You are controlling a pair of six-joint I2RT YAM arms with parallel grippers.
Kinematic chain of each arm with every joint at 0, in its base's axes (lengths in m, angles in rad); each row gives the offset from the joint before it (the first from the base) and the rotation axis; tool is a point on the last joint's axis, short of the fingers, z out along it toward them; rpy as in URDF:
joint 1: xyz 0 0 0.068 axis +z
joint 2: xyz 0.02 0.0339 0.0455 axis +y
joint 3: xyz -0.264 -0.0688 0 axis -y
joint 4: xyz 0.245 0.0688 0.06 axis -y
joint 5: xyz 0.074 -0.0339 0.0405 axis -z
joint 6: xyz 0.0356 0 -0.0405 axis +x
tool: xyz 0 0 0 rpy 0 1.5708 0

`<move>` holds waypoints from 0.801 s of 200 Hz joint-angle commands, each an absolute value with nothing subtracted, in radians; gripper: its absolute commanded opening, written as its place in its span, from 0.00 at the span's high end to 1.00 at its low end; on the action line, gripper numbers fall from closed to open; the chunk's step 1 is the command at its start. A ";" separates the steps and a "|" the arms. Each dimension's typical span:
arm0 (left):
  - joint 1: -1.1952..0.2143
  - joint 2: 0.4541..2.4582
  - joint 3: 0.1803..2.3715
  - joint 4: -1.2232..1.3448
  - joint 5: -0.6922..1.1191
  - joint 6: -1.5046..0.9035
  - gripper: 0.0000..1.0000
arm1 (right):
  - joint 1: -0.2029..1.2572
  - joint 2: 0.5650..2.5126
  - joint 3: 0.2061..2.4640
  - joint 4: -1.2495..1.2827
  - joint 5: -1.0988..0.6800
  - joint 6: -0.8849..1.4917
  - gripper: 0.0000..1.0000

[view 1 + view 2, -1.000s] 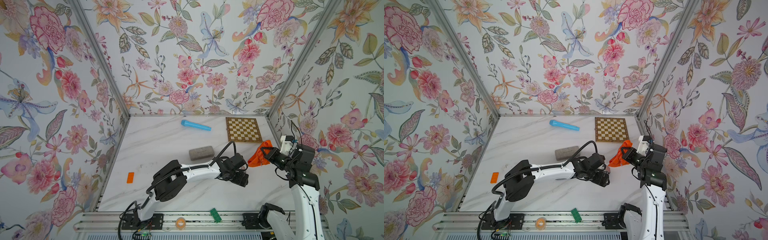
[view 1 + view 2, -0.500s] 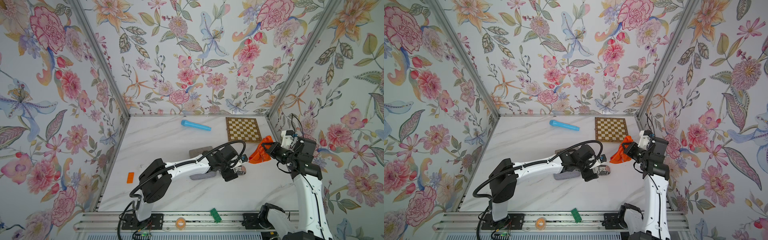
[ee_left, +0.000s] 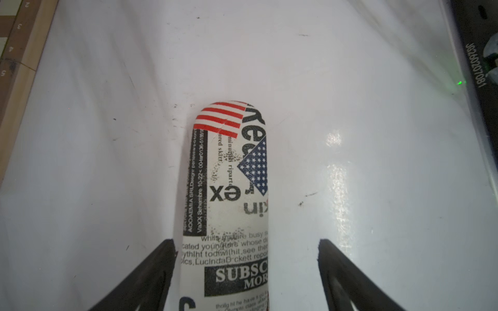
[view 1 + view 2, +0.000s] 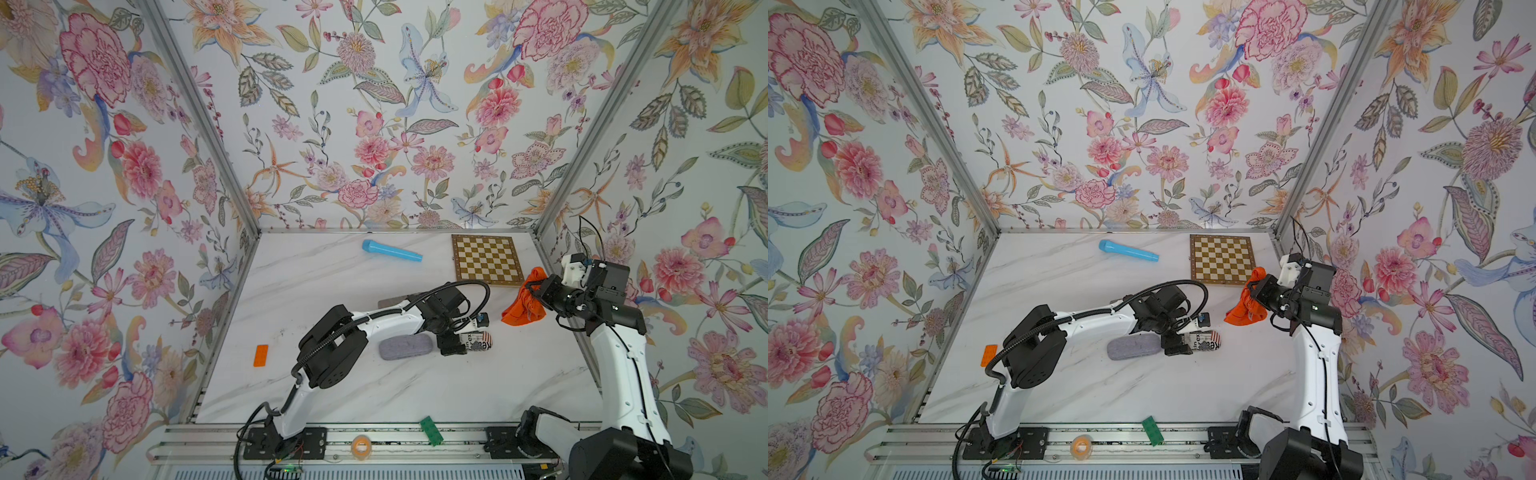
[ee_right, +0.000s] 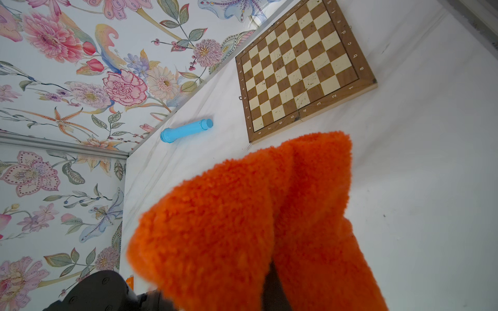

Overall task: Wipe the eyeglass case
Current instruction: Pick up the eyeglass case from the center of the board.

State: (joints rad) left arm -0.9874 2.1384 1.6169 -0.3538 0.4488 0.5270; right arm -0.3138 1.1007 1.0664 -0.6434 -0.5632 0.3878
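left gripper [image 3: 246,242] straddles the case [image 3: 231,188], fingers [image 3: 159,261] wide, not yet clamped; right gripper [image 4: 536,291] pinches the cloth [image 4: 521,313]. step: securing the case. next: close, then bring cloth over.

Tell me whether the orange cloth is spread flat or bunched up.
Bunched up. The orange cloth hangs in soft folds from the shut right hand, gathered where it is pinched, not laid out flat.
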 commanded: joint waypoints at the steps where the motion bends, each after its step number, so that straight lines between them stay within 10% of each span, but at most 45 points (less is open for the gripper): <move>1: -0.979 2.184 1.672 -0.350 0.482 0.541 0.14 | -0.301 1.110 1.100 -0.652 -0.555 0.366 1.00; 160: -0.970 2.235 1.607 -0.330 0.412 0.545 0.16 | -0.251 1.114 1.097 -0.637 -0.572 0.343 1.00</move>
State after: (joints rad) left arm -0.9791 2.2200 1.6360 -0.3370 0.4297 0.5343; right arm -0.2573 1.1366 1.0950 -0.6380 -0.5743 0.3695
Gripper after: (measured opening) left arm 0.848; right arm 0.088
